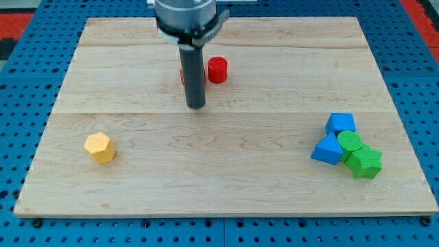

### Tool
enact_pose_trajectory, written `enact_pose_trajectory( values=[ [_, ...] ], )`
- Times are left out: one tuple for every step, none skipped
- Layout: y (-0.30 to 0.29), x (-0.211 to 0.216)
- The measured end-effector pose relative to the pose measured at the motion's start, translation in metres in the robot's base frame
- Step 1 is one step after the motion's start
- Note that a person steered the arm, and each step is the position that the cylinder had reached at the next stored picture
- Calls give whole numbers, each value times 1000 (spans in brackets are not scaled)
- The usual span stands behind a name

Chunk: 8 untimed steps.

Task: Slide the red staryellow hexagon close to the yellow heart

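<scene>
resting on the wooden board (pixel 226 185), my tip (pixel 196 106) is a bare rod without jaws, just below a partly hidden red block (pixel 182 76) and red cylinder (pixel 217 70); yellow hexagon block (pixel 99 147) sits well apart, lower left.

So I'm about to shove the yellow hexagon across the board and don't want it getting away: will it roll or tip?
Probably neither. The yellow hexagon looks squat and rests on a flat face, so it should slide on the wooden board. Its angled sides may make it spin off an off-centre push. My tip is far from it, near the red cylinder.
</scene>
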State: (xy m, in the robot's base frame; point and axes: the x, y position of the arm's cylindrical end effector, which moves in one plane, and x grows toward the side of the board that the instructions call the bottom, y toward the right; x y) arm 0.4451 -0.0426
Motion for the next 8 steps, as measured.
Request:
enact_pose_trajectory(
  values=[
    [-19,90],
    [-113,113],
    [-168,85],
    [-174,39],
    [-170,-10],
    [-126,-34],
    [-93,-61],
    [-127,-67]
  ],
)
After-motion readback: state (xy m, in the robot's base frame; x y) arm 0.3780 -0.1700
